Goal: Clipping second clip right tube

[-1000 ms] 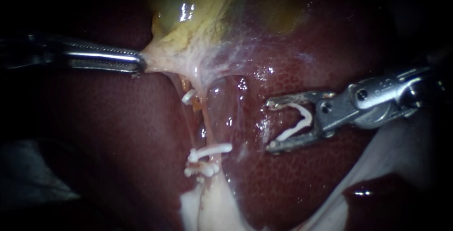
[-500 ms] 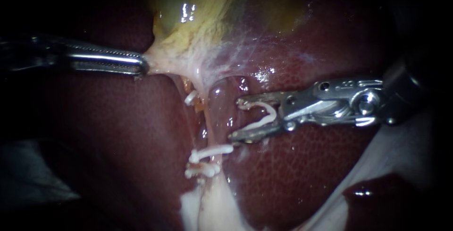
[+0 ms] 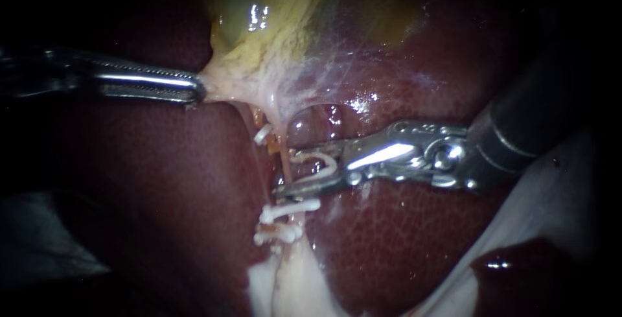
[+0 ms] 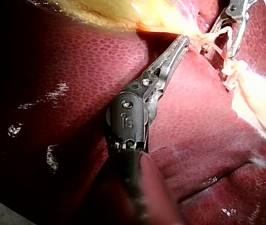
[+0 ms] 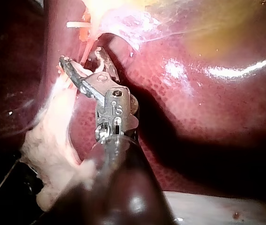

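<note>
Two white clips lie nearest the camera on the pale strands. The one closer to the gallbladder [image 3: 272, 38], the seated clip [image 3: 289, 208], serves as landmark; the lower clip [image 3: 278, 231] lies just beside it on the near side. Just beyond the seated clip, the right instrument [image 3: 284, 174] carries an open clip [image 3: 321, 164] between jaws that stand wide apart, each jaw bearing one leg. The jaws straddle the right tube [image 3: 282, 155], one tip on either side, and the clip is not yet closed. The tube appears thin, soft, wet and stretched taut, so it is judged liable to tear or slip. It should be taken squarely across its full width, just beyond the seated clip, without tugging. Farther from the seated clip, a third clip [image 3: 261, 134] sits on the neighbouring strand. Farthest, the left instrument [image 3: 193, 90] has its jaws closed on the gallbladder's tapering end, holding the tissue tensioned over the liver [image 3: 162, 181].
</note>
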Controlling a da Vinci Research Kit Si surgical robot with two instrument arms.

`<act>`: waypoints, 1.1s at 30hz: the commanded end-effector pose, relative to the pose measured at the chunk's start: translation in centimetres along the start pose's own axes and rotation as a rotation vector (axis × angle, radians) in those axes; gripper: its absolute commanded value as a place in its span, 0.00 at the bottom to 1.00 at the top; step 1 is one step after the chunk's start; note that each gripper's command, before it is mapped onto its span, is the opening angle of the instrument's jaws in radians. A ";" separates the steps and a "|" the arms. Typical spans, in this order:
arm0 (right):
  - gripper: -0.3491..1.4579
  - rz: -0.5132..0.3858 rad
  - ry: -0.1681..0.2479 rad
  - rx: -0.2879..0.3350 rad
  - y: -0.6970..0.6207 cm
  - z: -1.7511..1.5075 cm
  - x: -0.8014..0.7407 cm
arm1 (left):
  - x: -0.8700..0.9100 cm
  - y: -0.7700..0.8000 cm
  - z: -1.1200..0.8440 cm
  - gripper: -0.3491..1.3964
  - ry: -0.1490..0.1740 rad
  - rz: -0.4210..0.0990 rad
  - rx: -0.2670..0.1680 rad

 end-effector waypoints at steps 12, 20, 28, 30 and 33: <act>0.47 0.061 0.048 0.236 -0.02 0.28 -0.10 | 0.01 0.01 0.02 0.00 0.000 -0.001 0.001; 0.44 0.063 0.079 0.276 -0.11 0.35 -0.04 | 0.01 0.02 0.02 0.00 0.000 -0.001 0.002; 0.41 0.072 0.086 0.288 -0.24 0.21 0.09 | 0.01 0.02 0.02 0.00 0.000 -0.001 0.002; 0.40 0.073 0.086 0.289 -0.27 0.19 0.11 | 0.01 0.02 0.02 0.00 0.000 -0.001 0.002; 0.35 0.075 0.086 0.291 -0.30 0.16 0.14 | 0.01 0.02 0.02 0.00 0.000 -0.001 0.002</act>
